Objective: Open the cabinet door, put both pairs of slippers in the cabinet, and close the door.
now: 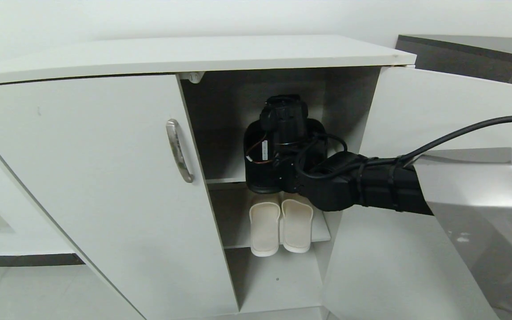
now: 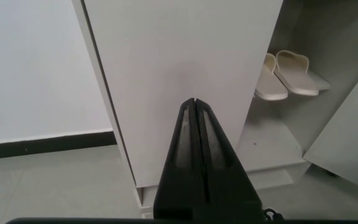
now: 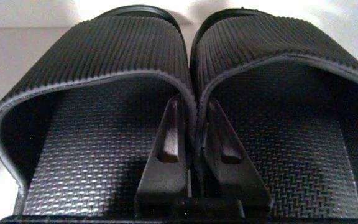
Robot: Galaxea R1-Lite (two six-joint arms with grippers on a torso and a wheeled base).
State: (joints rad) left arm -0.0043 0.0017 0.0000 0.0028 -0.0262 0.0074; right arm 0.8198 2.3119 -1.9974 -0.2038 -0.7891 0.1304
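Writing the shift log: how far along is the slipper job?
Done: right door open, white slippers on a shelf. In hand: right hand shut on the black slippers, inside the cabinet above them. Remaining: release them, withdraw, close the door.

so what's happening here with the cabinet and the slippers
The right gripper is inside the open cabinet, level with the upper shelf. Its jaws pinch the black slippers together by their inner sides. The white slippers already sit side by side on the lower shelf. The left gripper is shut and empty, low in front of the closed left door. The right door stands open, so closing it is not yet done.
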